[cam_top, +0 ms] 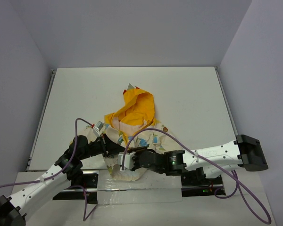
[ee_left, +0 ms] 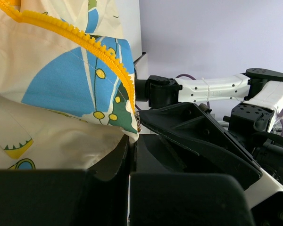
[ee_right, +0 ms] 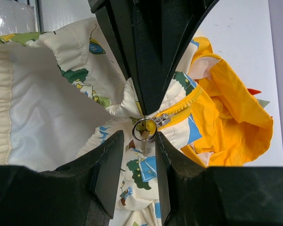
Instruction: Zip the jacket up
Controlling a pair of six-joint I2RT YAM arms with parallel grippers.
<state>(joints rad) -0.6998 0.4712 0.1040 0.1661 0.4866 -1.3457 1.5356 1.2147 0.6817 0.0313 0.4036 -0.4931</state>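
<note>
1. Jacket [cam_top: 134,113]: lies bunched on the table [cam_top: 193,103], towards its near edge. The orange hood [cam_top: 137,104] points away from the arms and the cream printed body sits between the two grippers.
2. Zip [ee_right: 181,106]: yellow teeth, joined only for a short run beside the slider. A metal ring [ee_right: 144,129] hangs on the slider.
3. Left gripper [cam_top: 114,149]: reaches in from the near left. Its fingers are pressed almost together, pinching the jacket's bottom corner beside the zip teeth.
4. Right gripper [cam_top: 124,161]: reaches in from the right and meets the left gripper tip to tip. Its fingers are set narrow, jacket fabric shows beyond the gap, and the ring sits at their tips.
</note>
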